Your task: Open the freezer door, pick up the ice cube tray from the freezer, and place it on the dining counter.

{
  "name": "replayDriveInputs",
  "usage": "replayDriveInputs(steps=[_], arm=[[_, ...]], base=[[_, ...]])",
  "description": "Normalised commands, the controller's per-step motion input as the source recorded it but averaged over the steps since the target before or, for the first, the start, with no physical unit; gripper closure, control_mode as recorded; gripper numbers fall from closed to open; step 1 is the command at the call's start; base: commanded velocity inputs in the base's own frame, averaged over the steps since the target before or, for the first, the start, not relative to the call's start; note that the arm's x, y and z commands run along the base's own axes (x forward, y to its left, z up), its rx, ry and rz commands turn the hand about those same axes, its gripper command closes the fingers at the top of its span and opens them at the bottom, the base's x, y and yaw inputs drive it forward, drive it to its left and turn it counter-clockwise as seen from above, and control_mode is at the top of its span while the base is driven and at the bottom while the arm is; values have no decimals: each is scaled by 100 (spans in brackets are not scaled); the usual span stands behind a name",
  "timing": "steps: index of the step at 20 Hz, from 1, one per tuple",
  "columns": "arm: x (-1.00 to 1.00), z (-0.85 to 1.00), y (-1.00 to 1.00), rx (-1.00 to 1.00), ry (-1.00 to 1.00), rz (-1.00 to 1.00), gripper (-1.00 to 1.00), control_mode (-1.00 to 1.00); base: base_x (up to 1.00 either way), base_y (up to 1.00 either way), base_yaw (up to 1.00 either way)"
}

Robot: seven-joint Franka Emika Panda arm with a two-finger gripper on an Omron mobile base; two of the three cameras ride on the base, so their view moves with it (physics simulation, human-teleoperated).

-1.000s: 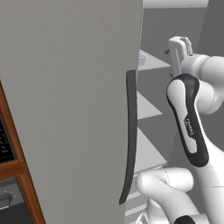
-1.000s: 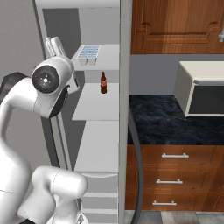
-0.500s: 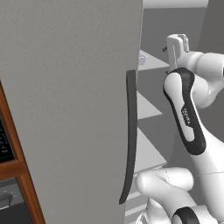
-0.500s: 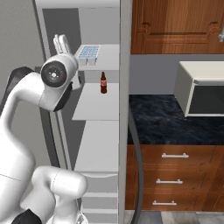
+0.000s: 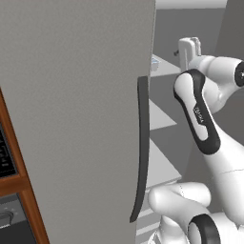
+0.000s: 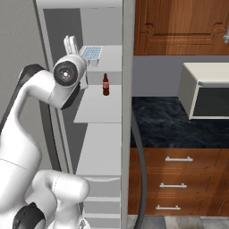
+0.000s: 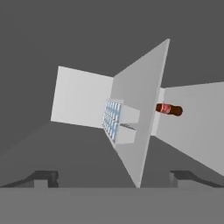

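okay, freezer door (image 5: 71, 119) swung open, my gripper (image 6: 70, 44) gaping wide and empty still some way short of the ice cube tray (image 6: 91, 53) on the freezer's top shelf, so grabbing and delivering remain.

we see the ice cube tray (image 7: 115, 120) on a shelf (image 7: 140, 127) ahead between our spread fingertips (image 7: 43, 177), a bottle (image 7: 168, 109) beyond.
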Motion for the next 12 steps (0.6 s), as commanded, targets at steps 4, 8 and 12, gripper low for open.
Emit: replayDriveInputs(steps=[4,8,12], arm=[[32,-18,-3,0,0,0,-100,-100],[37,-5,-1,0,0,0,-100,-100],[39,0,-5,0,0,0,-100,-100]], base=[[0,0,0],[0,0,0],[0,0,0]])
